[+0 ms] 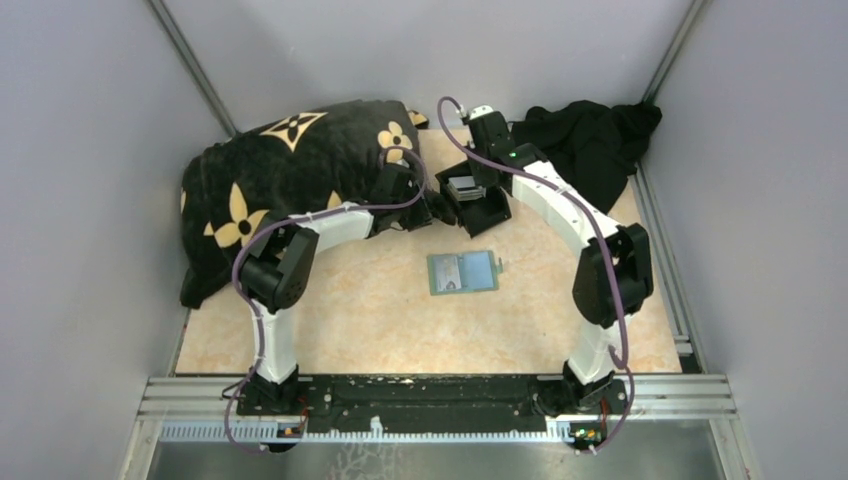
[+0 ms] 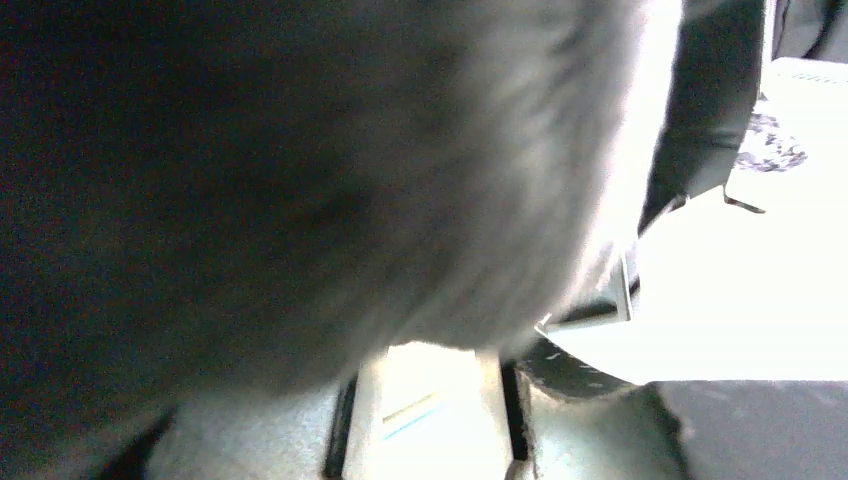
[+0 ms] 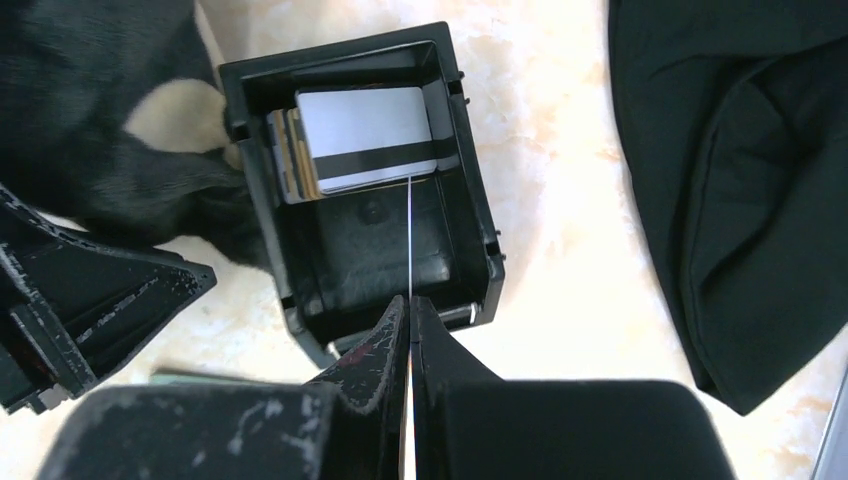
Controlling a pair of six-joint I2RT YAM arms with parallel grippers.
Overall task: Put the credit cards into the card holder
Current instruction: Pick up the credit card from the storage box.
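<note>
Right hand (image 3: 410, 306) clamped on one credit card (image 3: 410, 235), held edge-on over black box (image 3: 350, 262). Card holder (image 1: 462, 272) lies base-ward of it on surface (image 1: 380, 320), long axis left-right. Left hand (image 1: 434, 210): cannot tell.

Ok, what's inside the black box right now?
At the far end of the black box, a stack of credit cards, top one grey with a dark stripe; the right pincer holds another edge-on. The cards beneath are covered.

Pale grey walls (image 1: 80, 150) close three sides, with metal posts (image 1: 190, 60) in the far corners. The bench (image 1: 380, 320) has a peach marbled top, evenly lit, and a metal rail (image 1: 690, 395) along its near edge.
</note>
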